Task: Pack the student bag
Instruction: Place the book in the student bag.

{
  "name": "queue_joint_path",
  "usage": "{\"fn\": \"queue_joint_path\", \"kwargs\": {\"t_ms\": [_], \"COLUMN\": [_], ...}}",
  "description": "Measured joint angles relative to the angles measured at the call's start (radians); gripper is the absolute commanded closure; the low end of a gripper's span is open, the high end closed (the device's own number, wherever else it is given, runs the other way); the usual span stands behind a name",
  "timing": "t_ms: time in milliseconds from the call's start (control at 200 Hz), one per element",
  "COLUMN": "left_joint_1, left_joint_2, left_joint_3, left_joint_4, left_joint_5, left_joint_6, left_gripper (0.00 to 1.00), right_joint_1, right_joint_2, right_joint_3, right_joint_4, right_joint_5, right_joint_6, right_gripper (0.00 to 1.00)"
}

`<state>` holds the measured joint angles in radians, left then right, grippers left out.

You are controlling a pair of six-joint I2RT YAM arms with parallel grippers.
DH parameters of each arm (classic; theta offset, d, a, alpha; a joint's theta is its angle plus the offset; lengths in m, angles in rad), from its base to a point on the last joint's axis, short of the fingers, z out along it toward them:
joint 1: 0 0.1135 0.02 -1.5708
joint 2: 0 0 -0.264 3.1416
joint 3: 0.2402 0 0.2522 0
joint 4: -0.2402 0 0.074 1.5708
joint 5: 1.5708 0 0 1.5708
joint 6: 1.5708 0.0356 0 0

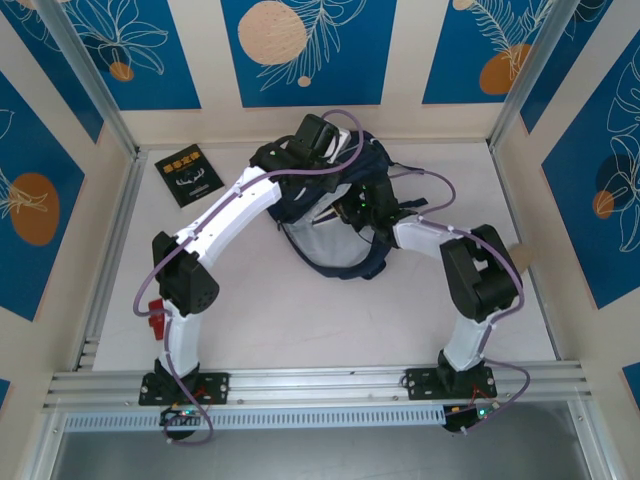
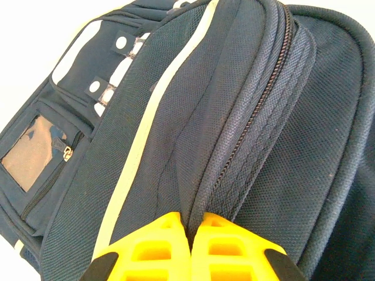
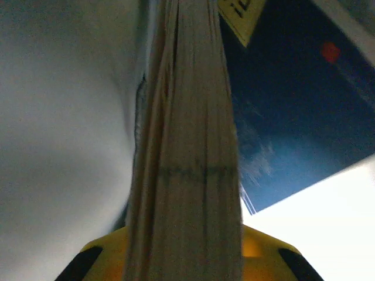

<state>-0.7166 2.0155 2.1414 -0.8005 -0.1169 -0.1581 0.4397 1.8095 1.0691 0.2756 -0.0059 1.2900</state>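
Looking down from above, the student bag (image 1: 378, 165), dark navy, lies toward the back-centre of the white table (image 1: 300, 320). Its mouth gapes toward the arms' bases and shows pale grey-white lining (image 1: 318, 240). Both arms bend in over it. The left arm comes from the left side & reaches across the bag's far end. In its wrist cam the left hand (image 2: 190, 234) is clamped: yellow fingers (image 2: 158, 249) pressed together on a pinched ridge of navy fabric, right beside a closed zip (image 2: 258, 111). That view also shows a cream stripe (image 2: 140, 146) running the bag's length, a small clear window pocket (image 2: 32, 152) w/ its own zip at lower left, & white patches (image 2: 76, 55) near the upper left. The right arm comes from the right, w/ its end at the bag's opening. In its wrist cam the right hand (image 3: 184, 257) grips a book (image 3: 187, 146) seen edge-on: the cream page block stands between the yellow fingers (image 3: 263, 249) & runs straight up the frame. There's a pale grey surface to the left of the pages & dark blue to the right. How far the book sits inside the bag I can't tell. At the table's back-left a black booklet (image 1: 188, 175) w/ gold print lies flat, apart from the bag.
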Motion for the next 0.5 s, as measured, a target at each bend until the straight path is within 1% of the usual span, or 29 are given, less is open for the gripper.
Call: {"fn": "queue_joint_path", "kwargs": {"t_ms": [90, 135, 165, 255, 325, 420, 500], "left_joint_1": [0.0, 0.0, 0.0, 0.001, 0.001, 0.001, 0.001], "left_joint_2": [0.0, 0.0, 0.0, 0.0, 0.0, 0.0, 0.0], "left_joint_3": [0.0, 0.001, 0.001, 0.001, 0.003, 0.009, 0.012], "left_joint_4": [0.001, 0.001, 0.002, 0.002, -0.001, -0.005, -0.006], "left_joint_5": [-0.011, -0.017, -0.021, -0.028, -0.03, -0.03, -0.03], "left_joint_6": [-0.002, -0.004, -0.005, -0.01, -0.016, -0.02, -0.02], "left_gripper": [1.0, 1.0, 1.0, 1.0, 1.0, 1.0, 1.0], "right_joint_1": [0.002, 0.0, -0.001, -0.005, -0.006, -0.01, -0.016], "right_joint_2": [0.051, 0.075, 0.087, 0.104, 0.104, 0.101, 0.084], "right_joint_3": [0.042, 0.063, 0.074, 0.092, 0.092, 0.092, 0.086], "right_joint_4": [0.017, 0.018, 0.017, 0.009, -0.006, -0.034, -0.067], "right_joint_5": [0.01, 0.012, 0.014, 0.011, 0.006, -0.005, -0.021], "right_joint_6": [0.019, 0.026, 0.03, 0.036, 0.04, 0.037, 0.037], "right_gripper": [0.79, 0.75, 0.7, 0.51, 0.41, 0.37, 0.37]}}
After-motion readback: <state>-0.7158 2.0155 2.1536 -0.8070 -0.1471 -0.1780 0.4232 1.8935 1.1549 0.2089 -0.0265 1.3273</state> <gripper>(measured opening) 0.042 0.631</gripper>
